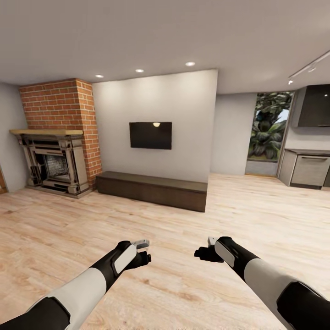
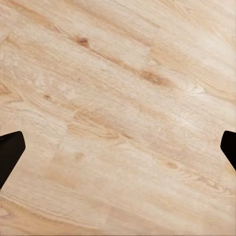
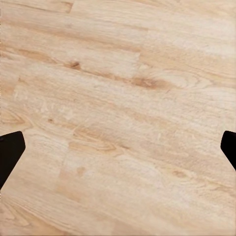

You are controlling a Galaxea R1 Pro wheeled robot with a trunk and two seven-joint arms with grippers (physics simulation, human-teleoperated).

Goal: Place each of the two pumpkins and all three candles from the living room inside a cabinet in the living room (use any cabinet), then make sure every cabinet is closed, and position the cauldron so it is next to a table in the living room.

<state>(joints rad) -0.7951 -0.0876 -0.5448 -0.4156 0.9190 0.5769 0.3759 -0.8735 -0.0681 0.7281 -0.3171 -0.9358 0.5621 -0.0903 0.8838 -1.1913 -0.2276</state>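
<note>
Left gripper (image 2: 118,147) and right gripper (image 3: 118,147) spread wide, empty above plank floor (image 1: 183,229)

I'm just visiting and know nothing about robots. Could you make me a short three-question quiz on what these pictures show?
1. True or false: the long dark cabinet stands against the wall under the black TV.
2. What lies to the left of the cabinet? A) a red-brick fireplace B) a blue sofa C) a bookshelf
3. Fill in: in both wrist views the fingers are spread wide over the bare wood ____.

Key: 1 true; 2 A; 3 floor.
</note>
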